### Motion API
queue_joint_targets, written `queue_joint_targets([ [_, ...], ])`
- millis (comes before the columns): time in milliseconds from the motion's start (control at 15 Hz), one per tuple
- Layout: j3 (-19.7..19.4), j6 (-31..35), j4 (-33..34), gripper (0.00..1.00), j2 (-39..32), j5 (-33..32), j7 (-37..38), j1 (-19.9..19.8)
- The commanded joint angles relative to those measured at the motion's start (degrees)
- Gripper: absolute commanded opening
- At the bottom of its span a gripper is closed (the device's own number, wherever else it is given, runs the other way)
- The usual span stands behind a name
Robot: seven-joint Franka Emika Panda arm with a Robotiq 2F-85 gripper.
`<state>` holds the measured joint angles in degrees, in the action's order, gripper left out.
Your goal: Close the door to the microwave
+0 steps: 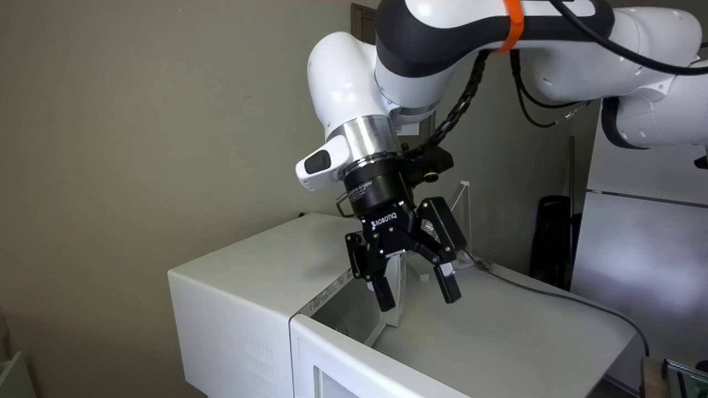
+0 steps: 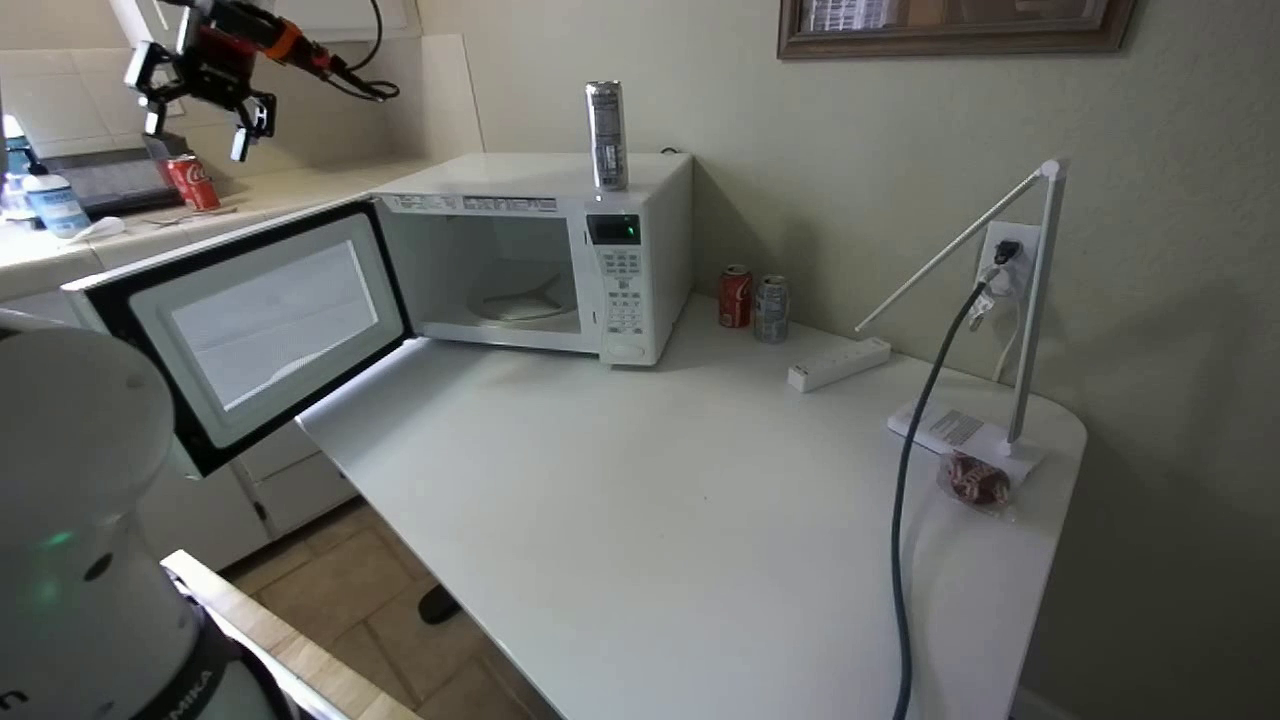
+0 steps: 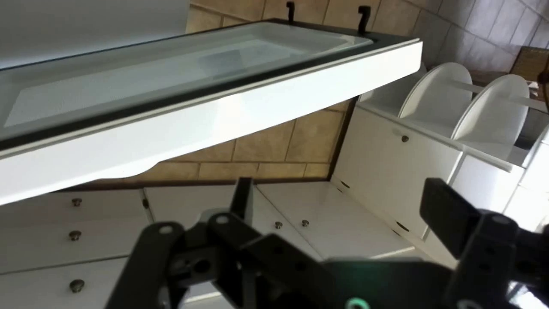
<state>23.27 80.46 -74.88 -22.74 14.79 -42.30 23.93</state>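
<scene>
Gripper (image 1: 418,298) spread, opened microwave door (image 2: 265,320) below, apart

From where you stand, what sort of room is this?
Most likely a kitchen, perhaps in a home: a microwave, white cabinets and a tiled floor all point that way.

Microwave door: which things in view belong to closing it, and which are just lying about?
Part of the job:
door, standing open
microwave
gripper, open and empty

Just lying about:
tall silver can on top of the microwave
red can and short silver can beside the microwave
power strip
plastic-wrapped item
pump bottle
what looks like a desk lamp
</scene>
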Motion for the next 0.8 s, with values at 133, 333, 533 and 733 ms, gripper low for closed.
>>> queue_joint_targets([
  [133,1.6,-4.6,4.7,1.00,-2.5,-10.2,16.6,10.3],
  [333,1.5,-2.1,-0.2,1.00,0.8,-16.3,22.0,15.1],
  [533,1.2,1.0,-5.8,1.00,3.9,-22.1,23.6,17.1],
  [733,1.0,5.0,-13.3,1.00,7.6,-27.4,24.5,17.1],
])
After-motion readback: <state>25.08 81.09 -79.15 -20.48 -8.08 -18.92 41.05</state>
